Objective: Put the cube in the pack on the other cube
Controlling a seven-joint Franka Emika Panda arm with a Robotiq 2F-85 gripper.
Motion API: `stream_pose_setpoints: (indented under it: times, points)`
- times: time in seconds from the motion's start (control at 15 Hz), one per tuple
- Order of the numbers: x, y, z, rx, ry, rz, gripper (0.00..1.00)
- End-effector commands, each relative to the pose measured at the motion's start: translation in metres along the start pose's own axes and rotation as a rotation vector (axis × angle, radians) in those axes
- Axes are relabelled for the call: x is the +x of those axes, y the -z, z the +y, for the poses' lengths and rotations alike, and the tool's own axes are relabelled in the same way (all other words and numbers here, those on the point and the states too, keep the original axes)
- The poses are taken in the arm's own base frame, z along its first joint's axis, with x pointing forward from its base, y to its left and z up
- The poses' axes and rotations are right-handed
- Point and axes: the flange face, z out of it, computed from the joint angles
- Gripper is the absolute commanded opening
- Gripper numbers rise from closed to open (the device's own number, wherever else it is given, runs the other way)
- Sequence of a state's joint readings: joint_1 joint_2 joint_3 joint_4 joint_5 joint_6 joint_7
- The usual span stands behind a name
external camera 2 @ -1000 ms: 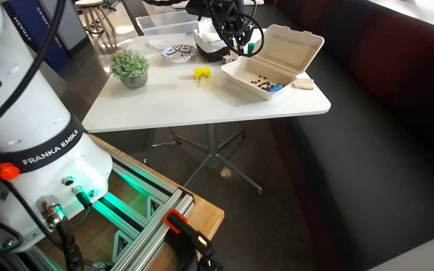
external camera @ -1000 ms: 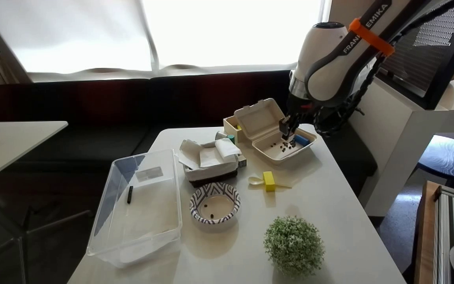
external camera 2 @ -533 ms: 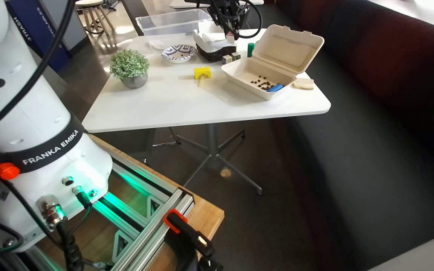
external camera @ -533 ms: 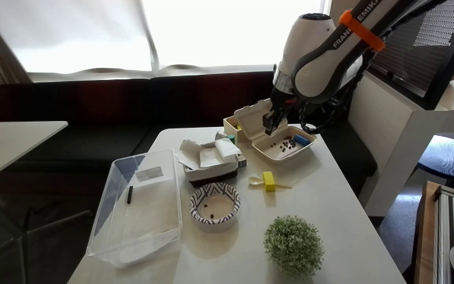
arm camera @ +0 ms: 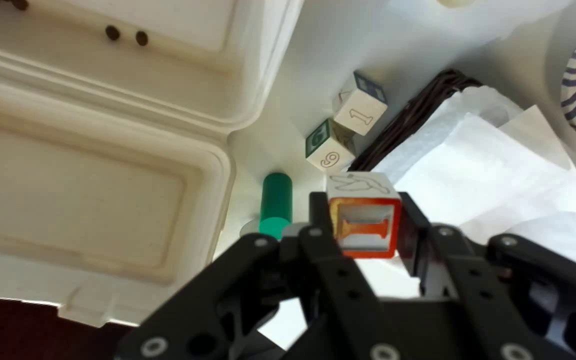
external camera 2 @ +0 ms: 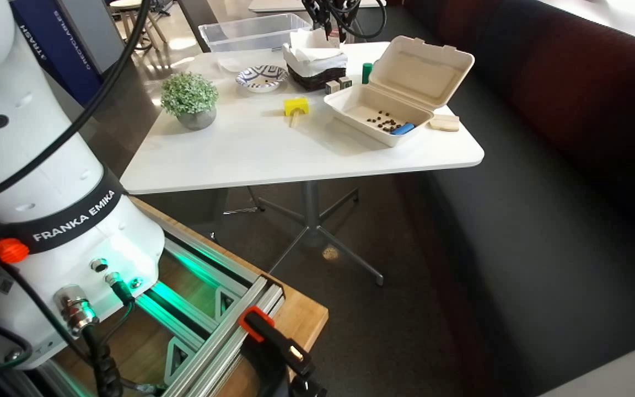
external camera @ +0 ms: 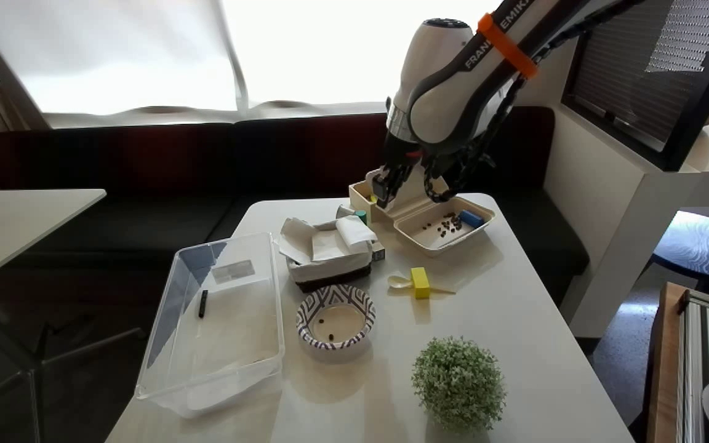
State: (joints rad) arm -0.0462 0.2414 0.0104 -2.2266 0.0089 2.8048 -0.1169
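A matt, fibre-like finish is seen on the beige clamshell box (arm camera: 68, 185), and painted wood is suggested by the lettered cube (arm camera: 364, 215), while the yellow block (external camera: 420, 283) is evenly matt. The basket (external camera 2: 317, 81) is woven in rough, dark wicker and lined with creased white paper (arm camera: 493, 165); the storage bin (external camera: 225, 378) is made of glossy clear plastic. The tabletop (external camera 2: 229, 160) is finished smooth, and bare, grooved metal is shown by the rails (external camera 2: 224, 342).

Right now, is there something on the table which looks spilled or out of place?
Yes: dark bits lie loose in the open beige box, scattered as if spilled. Also, a spoon sticks out from both sides of the yellow block.
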Motion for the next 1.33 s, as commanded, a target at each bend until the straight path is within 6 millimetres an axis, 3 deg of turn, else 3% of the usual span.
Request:
stream_pose_setpoints:
  times: [0.0, 0.2, 0.27, 1.27]
  points:
    - [0.002, -0.005, -0.002, 0.004, 0.005, -0.005, 0.35]
    - [0.004, -0.012, -0.001, 0.005, 0.01, -0.011, 0.35]
    - [0.005, -0.016, 0.003, -0.002, 0.008, -0.006, 0.1]
    - [0.009, -0.081, 0.011, 0.077, 0.078, -0.081, 0.1]
